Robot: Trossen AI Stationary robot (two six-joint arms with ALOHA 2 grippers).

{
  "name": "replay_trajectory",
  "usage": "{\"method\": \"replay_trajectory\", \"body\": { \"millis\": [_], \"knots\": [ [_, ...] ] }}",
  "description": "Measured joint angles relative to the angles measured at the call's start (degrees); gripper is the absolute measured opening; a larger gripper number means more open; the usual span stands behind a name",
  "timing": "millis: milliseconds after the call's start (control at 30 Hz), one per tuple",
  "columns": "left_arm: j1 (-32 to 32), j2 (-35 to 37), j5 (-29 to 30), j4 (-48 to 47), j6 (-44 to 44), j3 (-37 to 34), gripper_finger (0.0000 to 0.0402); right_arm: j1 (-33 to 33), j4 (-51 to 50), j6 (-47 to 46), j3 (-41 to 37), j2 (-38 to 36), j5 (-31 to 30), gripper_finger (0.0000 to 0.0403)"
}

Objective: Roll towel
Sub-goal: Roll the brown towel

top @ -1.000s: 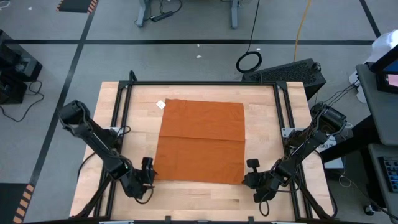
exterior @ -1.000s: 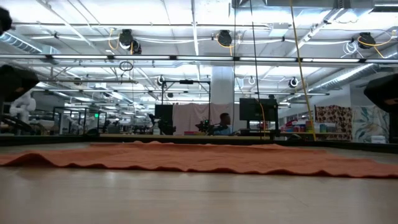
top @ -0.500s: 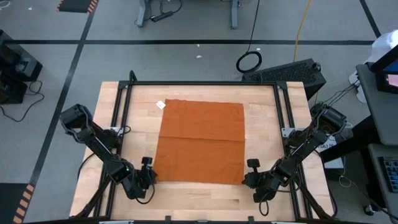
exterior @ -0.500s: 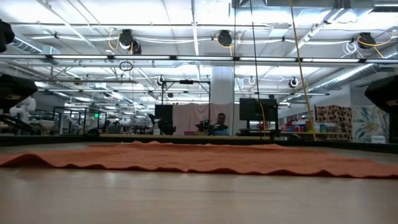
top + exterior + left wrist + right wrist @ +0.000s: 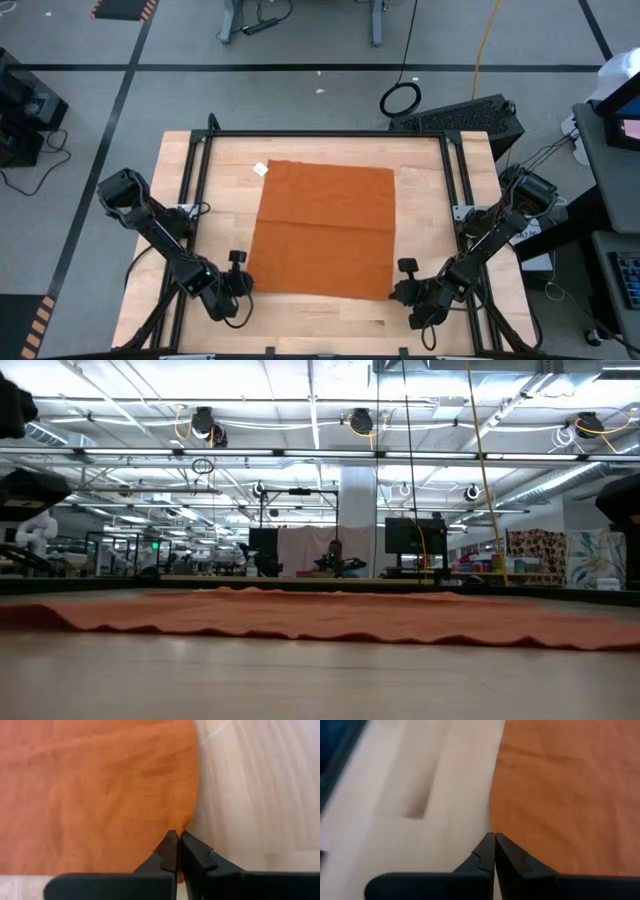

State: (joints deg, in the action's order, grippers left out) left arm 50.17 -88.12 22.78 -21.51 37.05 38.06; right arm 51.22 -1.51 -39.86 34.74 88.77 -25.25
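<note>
From above, the towel lies flat mid-bench, plain rust cloth with a small white tag at its far left corner; no writing is legible.

At bench height it is a low, rippled strip.

The left gripper has its jaws pinched on the near left corner.

The right gripper has its jaws closed at the near right edge; whether cloth is caught is unclear.
</note>
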Motion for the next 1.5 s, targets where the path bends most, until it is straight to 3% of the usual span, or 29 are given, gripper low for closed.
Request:
{"method": "replay_trajectory", "body": {
  "millis": [167, 367, 567, 733, 900, 1000, 1267, 1500],
  "knots": [
    [0.1, 0.0, -4.2, -4.2, -0.5, 4.5, 0.0015, 0.0, 5.2, 0.0, 0.6, 0.0, 2.8, 0.0],
    [0.2, 0.1, -3.0, -14.3, -3.3, 11.0, 0.0015, 0.3, 2.3, 1.9, 4.6, -0.4, 2.8, 0.0],
    [-0.9, 0.1, 0.9, -26.1, -4.5, 16.6, 0.0015, -0.5, -11.6, 2.9, 10.4, -2.4, 0.3, 0.0],
    [-2.9, 0.1, 7.2, -31.9, -6.3, 19.0, 0.0015, -0.6, -27.2, 3.3, 16.2, -4.7, -6.4, 0.0],
    [-8.0, 0.1, 15.3, -37.1, -6.5, 19.3, 0.0015, -0.7, -40.8, 2.7, 19.5, -5.6, -15.4, 0.0],
    [-12.0, 0.2, 17.1, -37.4, -9.3, 19.3, 0.0015, -1.5, -44.7, 2.6, 19.6, -5.6, -19.1, 0.0],
    [-23.0, 0.2, 20.2, -37.9, -15.2, 19.3, 0.0015, -7.8, -51.7, -0.9, 19.6, -5.6, -19.8, 0.0],
    [-30.2, 0.2, 21.7, -37.8, -17.8, 19.3, 0.0015, -12.9, -55.8, 2.5, 19.6, -5.6, -24.0, 0.0]
  ]
}}
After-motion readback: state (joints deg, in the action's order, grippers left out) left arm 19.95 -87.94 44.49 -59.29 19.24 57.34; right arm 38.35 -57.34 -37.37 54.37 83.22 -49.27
